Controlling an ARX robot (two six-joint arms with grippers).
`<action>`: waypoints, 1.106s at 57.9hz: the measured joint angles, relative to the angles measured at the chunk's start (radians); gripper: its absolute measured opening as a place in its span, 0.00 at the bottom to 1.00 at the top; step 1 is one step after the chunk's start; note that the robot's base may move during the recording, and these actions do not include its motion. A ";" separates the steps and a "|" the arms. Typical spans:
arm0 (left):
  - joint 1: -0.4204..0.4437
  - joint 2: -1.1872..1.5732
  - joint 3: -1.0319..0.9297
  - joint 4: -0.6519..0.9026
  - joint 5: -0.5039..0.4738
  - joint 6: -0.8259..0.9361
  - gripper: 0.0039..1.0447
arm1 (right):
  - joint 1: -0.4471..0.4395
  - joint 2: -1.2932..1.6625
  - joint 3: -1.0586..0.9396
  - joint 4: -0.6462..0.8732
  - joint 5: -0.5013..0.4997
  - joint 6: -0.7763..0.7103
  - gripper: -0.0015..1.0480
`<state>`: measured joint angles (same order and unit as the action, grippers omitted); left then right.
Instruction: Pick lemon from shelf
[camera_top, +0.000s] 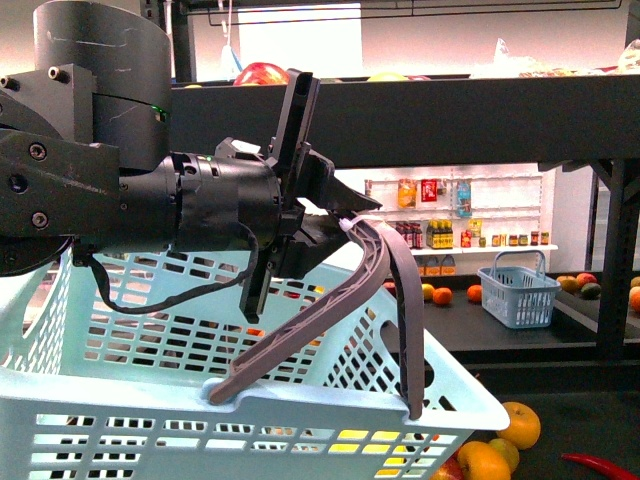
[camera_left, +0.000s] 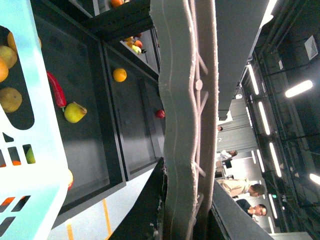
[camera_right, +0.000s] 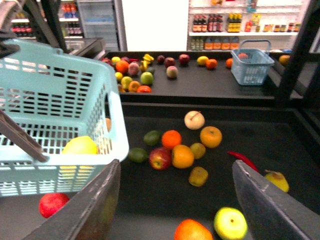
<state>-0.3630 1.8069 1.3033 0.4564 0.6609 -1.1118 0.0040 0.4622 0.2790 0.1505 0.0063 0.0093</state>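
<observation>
Lemon (camera_right: 80, 145) is seemingly lying inside basket (camera_right: 50, 100) whose handle (camera_top: 330, 300) left gripper (camera_top: 345, 222) is pinching, leftward of right gripper (camera_right: 176, 170) hovering spread over shelf (camera_right: 280, 135).

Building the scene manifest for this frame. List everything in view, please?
shelf: one, black, tiered trays ahead of the robot
carry basket: one, light blue, lifted at the robot's left
handle: one, grey, on the carry basket
yellow fruit: one, inside the carry basket, possibly the lemon
loose fruit: roughly a dozen, orange, red, green, yellow, near tray
chilli: one, red, near tray
far-tray fruit: a cluster, mixed colours, tray behind
small basket: one, blue, far tray
bottles: many, mixed colours, white wall shelves
left claw: black, shut on the handle
right claw: dark, open over the near tray
</observation>
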 joint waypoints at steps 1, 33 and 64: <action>0.000 0.000 0.000 0.000 -0.001 0.000 0.10 | 0.000 -0.034 -0.019 -0.012 -0.003 0.000 0.46; 0.000 0.001 0.000 0.000 0.000 -0.001 0.10 | -0.002 -0.389 -0.204 -0.164 -0.007 -0.006 0.03; 0.000 0.001 0.000 0.000 0.000 0.000 0.10 | -0.003 -0.454 -0.264 -0.152 -0.007 -0.006 0.03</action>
<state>-0.3634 1.8076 1.3033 0.4564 0.6613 -1.1122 0.0013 0.0082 0.0151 -0.0017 -0.0010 0.0029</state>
